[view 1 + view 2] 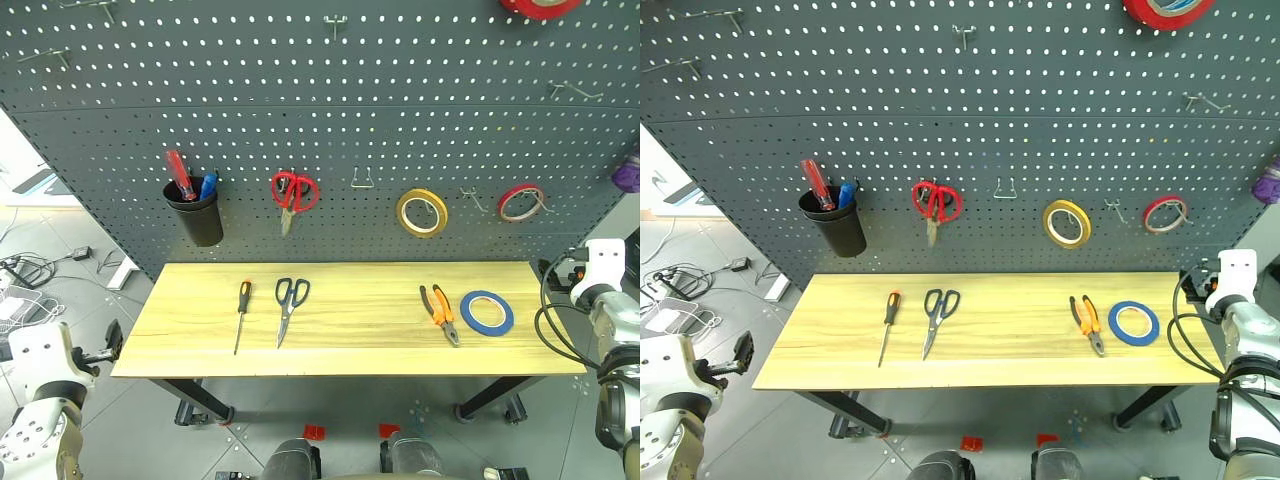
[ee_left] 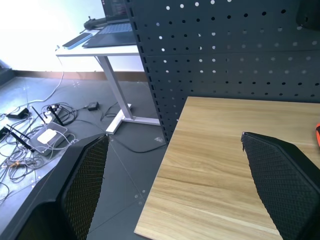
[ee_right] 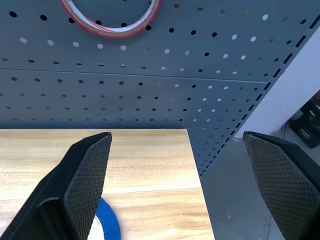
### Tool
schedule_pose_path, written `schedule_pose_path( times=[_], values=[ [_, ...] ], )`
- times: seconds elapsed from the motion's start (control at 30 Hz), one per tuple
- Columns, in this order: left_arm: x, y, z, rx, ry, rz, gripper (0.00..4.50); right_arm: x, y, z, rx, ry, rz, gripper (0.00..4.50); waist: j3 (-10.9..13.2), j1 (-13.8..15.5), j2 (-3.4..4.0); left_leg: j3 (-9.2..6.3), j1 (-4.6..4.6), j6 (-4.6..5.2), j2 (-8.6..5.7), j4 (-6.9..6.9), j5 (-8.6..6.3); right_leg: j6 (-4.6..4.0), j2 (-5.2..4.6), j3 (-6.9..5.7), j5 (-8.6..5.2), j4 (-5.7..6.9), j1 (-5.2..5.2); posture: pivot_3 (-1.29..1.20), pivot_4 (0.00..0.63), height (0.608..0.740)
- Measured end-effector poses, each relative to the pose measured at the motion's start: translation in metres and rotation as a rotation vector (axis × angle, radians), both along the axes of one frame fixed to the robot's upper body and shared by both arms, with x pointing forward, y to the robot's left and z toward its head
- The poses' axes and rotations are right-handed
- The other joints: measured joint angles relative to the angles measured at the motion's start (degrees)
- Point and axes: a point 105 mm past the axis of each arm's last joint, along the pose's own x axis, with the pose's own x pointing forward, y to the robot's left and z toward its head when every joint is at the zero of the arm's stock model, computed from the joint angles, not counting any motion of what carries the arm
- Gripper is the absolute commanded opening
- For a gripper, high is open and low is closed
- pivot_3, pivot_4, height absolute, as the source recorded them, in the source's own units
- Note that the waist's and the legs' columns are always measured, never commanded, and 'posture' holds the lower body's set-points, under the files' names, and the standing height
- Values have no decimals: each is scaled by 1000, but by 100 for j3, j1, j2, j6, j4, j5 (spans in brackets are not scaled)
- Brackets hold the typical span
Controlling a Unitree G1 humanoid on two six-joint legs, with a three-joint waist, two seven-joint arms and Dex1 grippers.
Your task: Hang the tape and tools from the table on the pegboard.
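Screwdriver [image 1: 241,314], scissors [image 1: 289,307], pliers [image 1: 439,311], blue tape [image 1: 487,313] lying apart on table [image 1: 350,350] below pegboard [image 1: 330,110], left gripper [image 2: 185,185] and right gripper [image 3: 177,185] spread wide, empty.

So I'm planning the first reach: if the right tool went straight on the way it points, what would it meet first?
Probably the pegboard just above the table end; the blue tape lies below that line. Depth is unclear.
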Motion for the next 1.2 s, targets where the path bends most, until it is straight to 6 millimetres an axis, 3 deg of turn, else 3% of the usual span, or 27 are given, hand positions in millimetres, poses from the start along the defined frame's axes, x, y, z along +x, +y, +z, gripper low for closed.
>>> schedule_pose_path(
  times=[0.33,0.8,0.93,1.1,1.2],
  values=[
    [-3,-3,-7,71,48,-31,4470,1,1,0,-1,1,9,4500,0,-1,0,0,0,0,0,-1,0,-1,0,1,0,0,0,-124,65,740],
    [3,-14,-5,8,3,-89,4470,5,13,3,-18,-20,72,4500,4,0,2,0,-1,0,1,0,0,-1,-1,0,0,0,-1,-145,83,740],
    [15,-38,7,-5,-57,-232,4470,5,35,1,-57,-8,200,4500,21,-7,4,0,-2,0,4,0,0,-2,-2,0,0,-2,-1,-169,105,740],
    [33,-89,23,33,-35,-527,4470,-2,76,-25,-46,147,332,4500,165,-4,24,1,-7,1,11,0,0,-49,-2,-1,-25,3,-9,-195,151,740],
    [41,-121,36,99,-21,-721,4470,-11,106,-26,-48,209,449,4500,309,-7,65,4,-15,2,12,5,0,-51,-3,1,-26,5,-15,-219,185,740]
  ],
)
